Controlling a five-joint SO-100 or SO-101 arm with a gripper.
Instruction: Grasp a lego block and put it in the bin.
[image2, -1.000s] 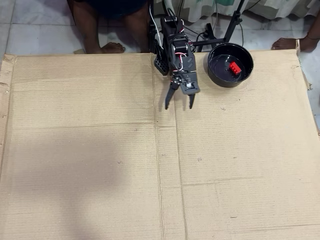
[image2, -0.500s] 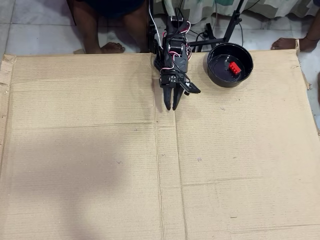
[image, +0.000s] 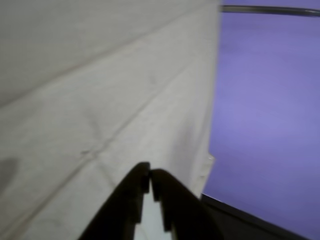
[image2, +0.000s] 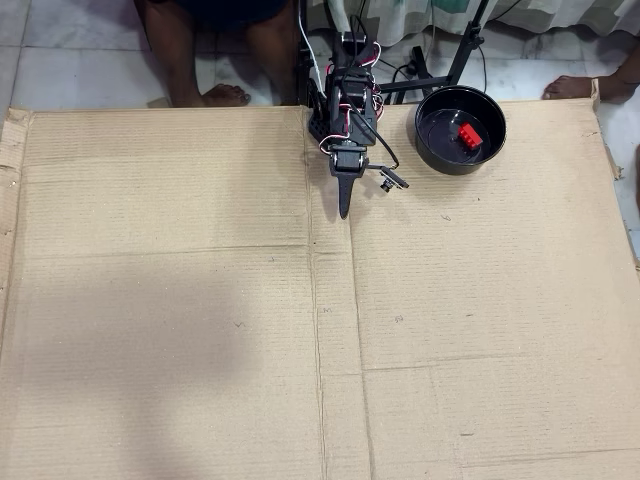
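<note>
The red lego block (image2: 468, 134) lies inside the bin (image2: 424, 138), a round glossy black bowl at the back right of the cardboard in the overhead view. My gripper (image2: 345, 210) sits to the left of the bin, near the arm's base, pointing toward the front of the sheet. Its jaws are shut with nothing between them. In the wrist view the two black fingertips (image: 149, 176) meet over pale cardboard; neither the block nor the bin shows there.
A large cardboard sheet (image2: 200, 330) covers the work area, with creases down its middle. A person's legs and feet (image2: 215, 95) stand at the back edge, and a black stand (image2: 460, 55) with cables rises behind the bin. A foot (image2: 570, 88) shows at the far right.
The gripper has gone from wide open to shut and has rotated. The lego block has stayed in the bin.
</note>
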